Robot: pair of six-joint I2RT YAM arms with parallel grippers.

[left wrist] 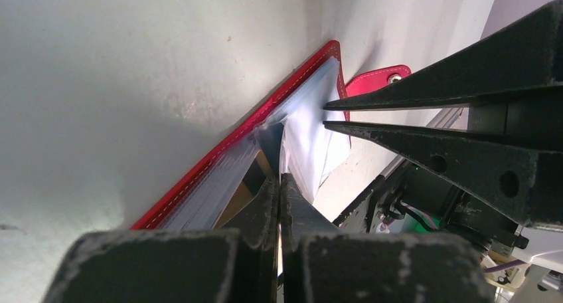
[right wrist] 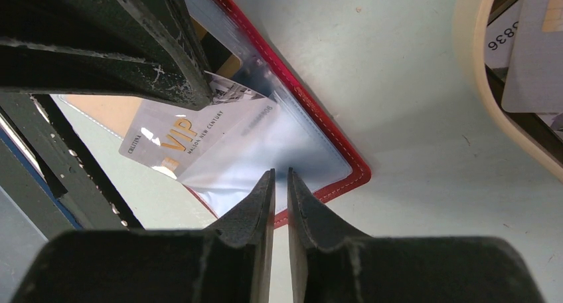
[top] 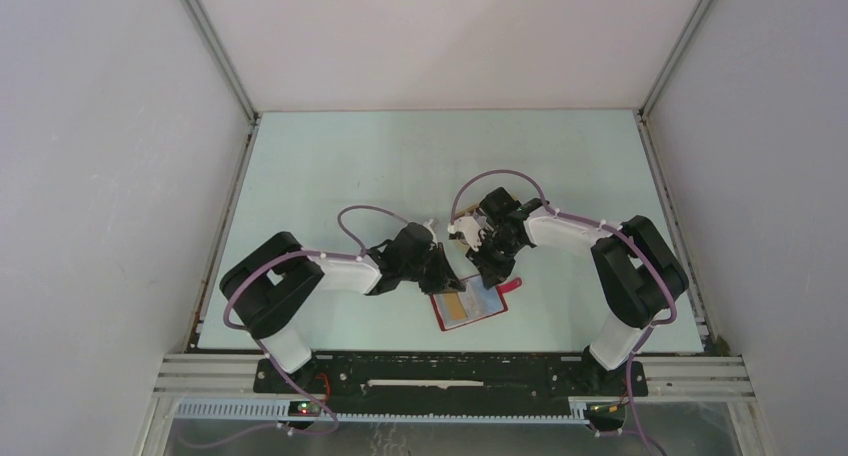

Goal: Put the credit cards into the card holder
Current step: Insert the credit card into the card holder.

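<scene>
Now | step: card [right wrist: 199,133] partway into holder [right wrist: 299,143] | left gripper [left wrist: 279,180] pressed together at card | right gripper [right wrist: 280,173] nearly together, grip unclear | next: slide card deeper

The card holder [top: 468,306] lies open on the table [top: 350,166], near its front edge, with one card [right wrist: 199,133] in its pocket. The left and right grippers meet its far edge close together. A tray [right wrist: 473,84] holding more cards [right wrist: 531,57] lies just beside it.

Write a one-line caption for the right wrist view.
Right hand at an open red fold-over wallet, with a grey plastic VIP card partly in its clear sleeve.
</scene>
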